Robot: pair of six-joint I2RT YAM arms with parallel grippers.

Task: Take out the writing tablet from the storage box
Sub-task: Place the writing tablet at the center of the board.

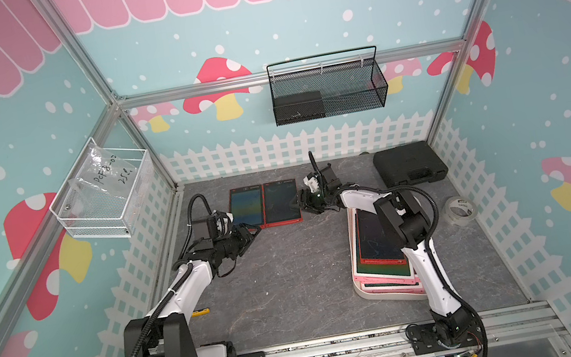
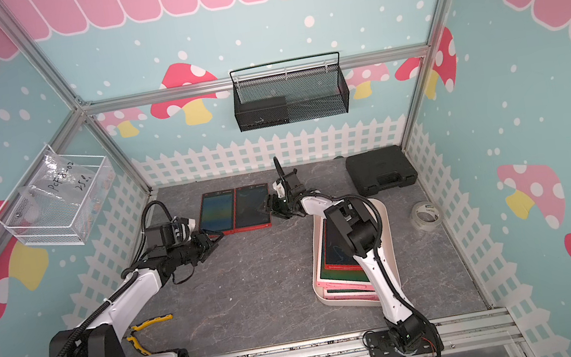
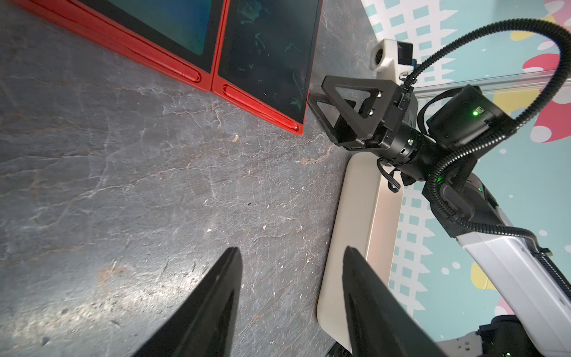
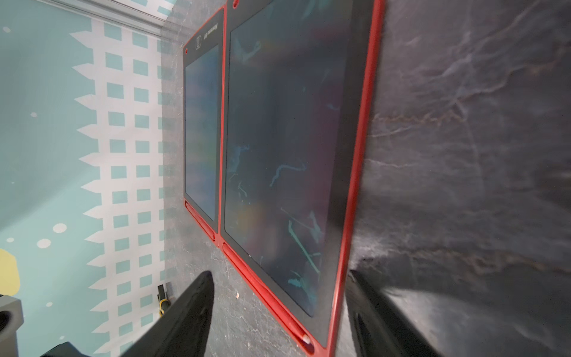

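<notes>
Front alu rail (image 1: 342,349), grey slate tabletop (image 1: 292,283), mushroom walls (image 1: 291,31); L end effector (image 1: 255,232), R end effector (image 1: 302,203) agape, empty.

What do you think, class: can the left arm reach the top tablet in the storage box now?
Probably not cleanly: the right arm lies across the storage box, covering much of the top tablet; the left tool sits open across the table.

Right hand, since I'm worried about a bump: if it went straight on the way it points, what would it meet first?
Probably the red tablet nearest it, lying flat on the table: the open right hand straddles its near corner. Height is unclear.
</notes>
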